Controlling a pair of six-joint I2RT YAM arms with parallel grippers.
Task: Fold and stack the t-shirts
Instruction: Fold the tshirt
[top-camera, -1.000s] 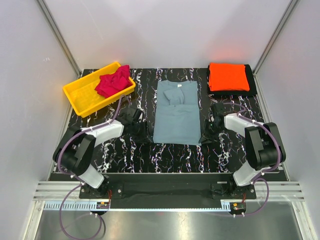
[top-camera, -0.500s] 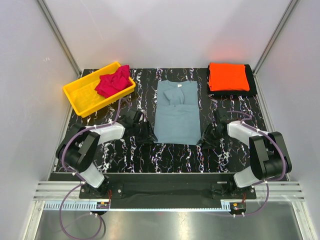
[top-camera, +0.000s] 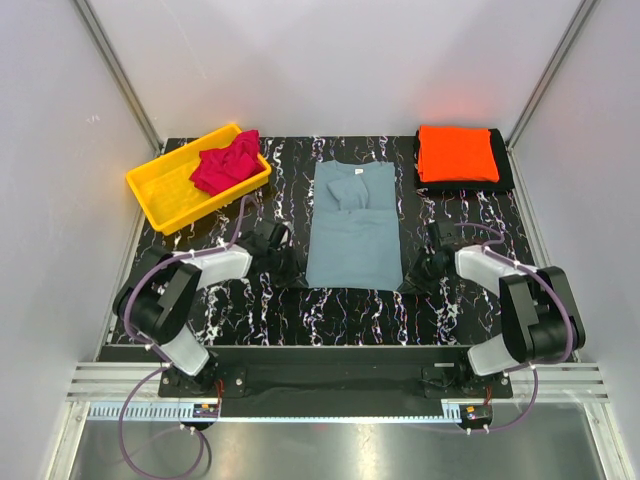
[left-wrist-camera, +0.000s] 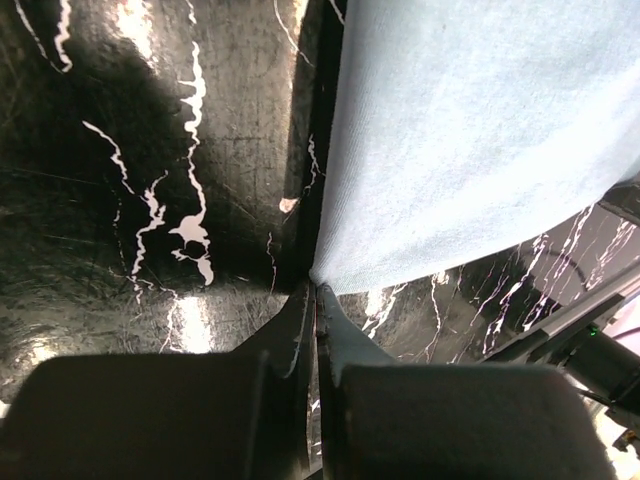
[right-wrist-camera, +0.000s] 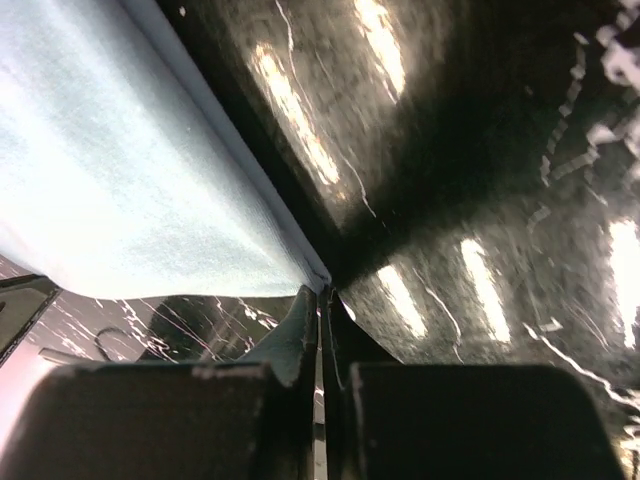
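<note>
The left hand (left-wrist-camera: 312, 298) and right hand (right-wrist-camera: 322, 298) each clamp a near corner of the grey-blue t-shirt (top-camera: 355, 240); seemingly for an even fold.

Three t-shirts spread across my table (top-camera: 350, 312), one in the middle and one toward each far corner.
I see the middle t-shirt (top-camera: 352, 240) lying flat at the table's centre, collar toward the far side. My left gripper (top-camera: 292, 274) is at its near left corner and my right gripper (top-camera: 411, 277) at its near right corner. At far left a bin (top-camera: 163, 192) rests on the table with the second t-shirt (top-camera: 225, 165) inside, at its right end. At far right the third t-shirt (top-camera: 456, 153) lies on a mat (top-camera: 506, 168), well apart from the middle one.
</note>
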